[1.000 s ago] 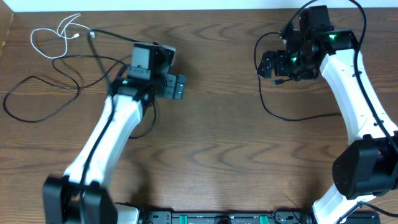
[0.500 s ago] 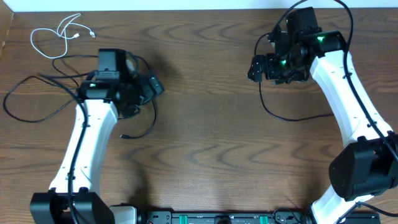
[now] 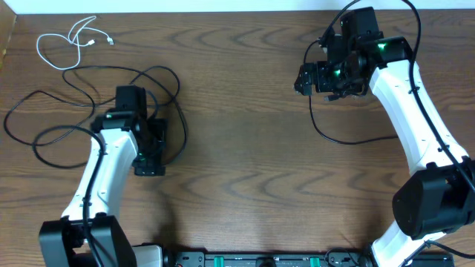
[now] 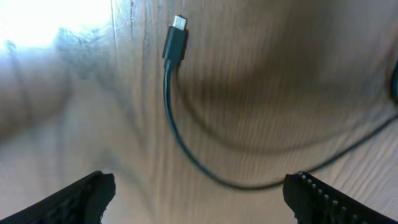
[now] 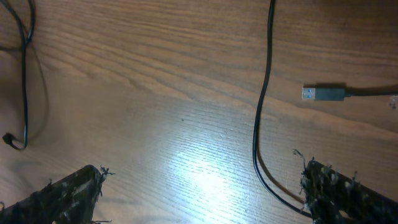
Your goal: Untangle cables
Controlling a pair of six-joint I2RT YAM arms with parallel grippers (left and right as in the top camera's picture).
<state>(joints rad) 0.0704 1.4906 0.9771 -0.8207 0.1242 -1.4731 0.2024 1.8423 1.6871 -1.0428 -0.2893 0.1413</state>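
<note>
White cable [image 3: 65,44] lies free, well beyond left gripper [image 4: 200,182], whose jaws are apart and empty; black cable [image 4: 166,93] just ahead between them, loops look crossed. Right gripper [image 5: 202,168] likewise apart, second cable [image 5: 261,106] between; most work remains

Table [image 3: 252,170]: dark brown wood grain, fills nearly the whole overhead view. Pale strip [image 3: 223,6] along its far edge; wall or floor, cannot tell. Black rail [image 3: 252,260] with green marks at the near edge. Glare patch [image 5: 199,169] on the wood, right wrist view; stronger washed-out glare [image 4: 50,15], left wrist view.
</note>
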